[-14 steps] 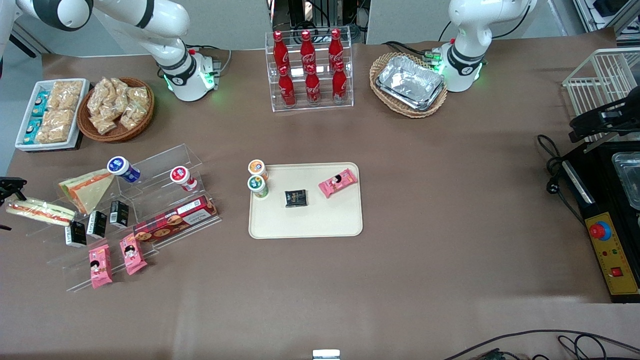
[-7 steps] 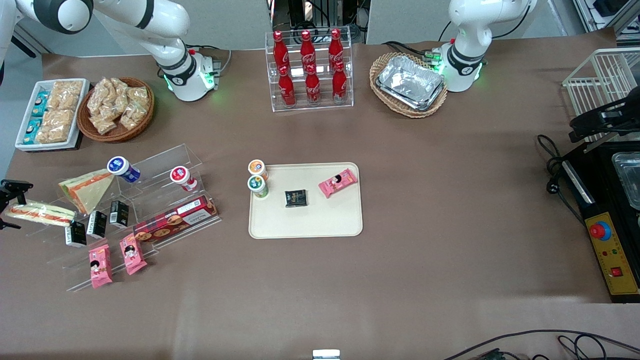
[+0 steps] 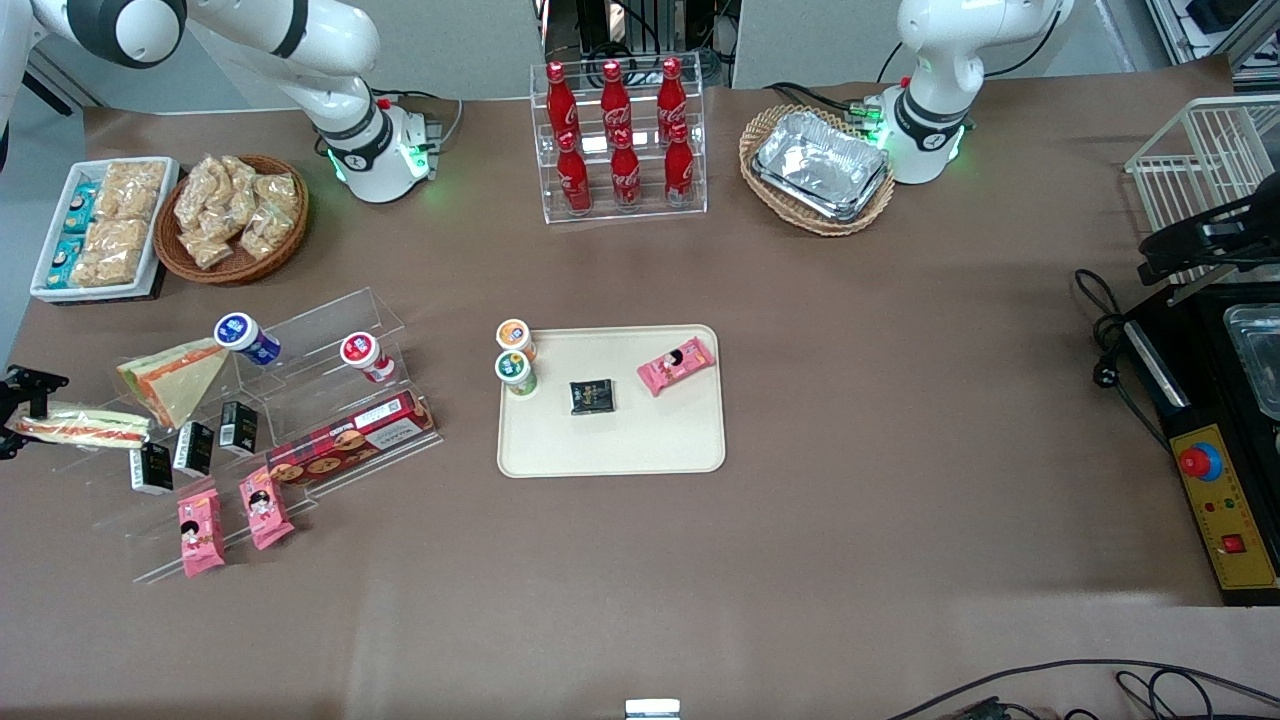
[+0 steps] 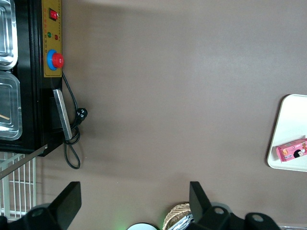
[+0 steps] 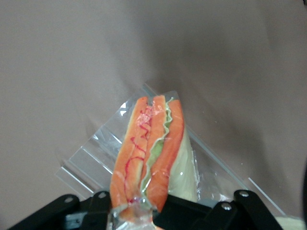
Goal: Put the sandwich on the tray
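Our gripper (image 3: 18, 412), at the working arm's end of the table, has its jaws clamped on the sandwich (image 3: 85, 425). We should lift it clear of the acrylic display stand (image 3: 300, 400), then carry it level to the tray (image 3: 640, 450), avoiding the 2 cups (image 3: 516, 360).

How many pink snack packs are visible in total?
3. One pink snack pack lies on the tray; two stand on the clear rack's lowest step. The gripper is at the sandwich.

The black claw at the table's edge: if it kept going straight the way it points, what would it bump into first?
The claw already straddles one end of the long clear-wrapped sandwich. Straight on, it would press further along that sandwich, then probably the clear plastic display step beneath; depth is unclear.
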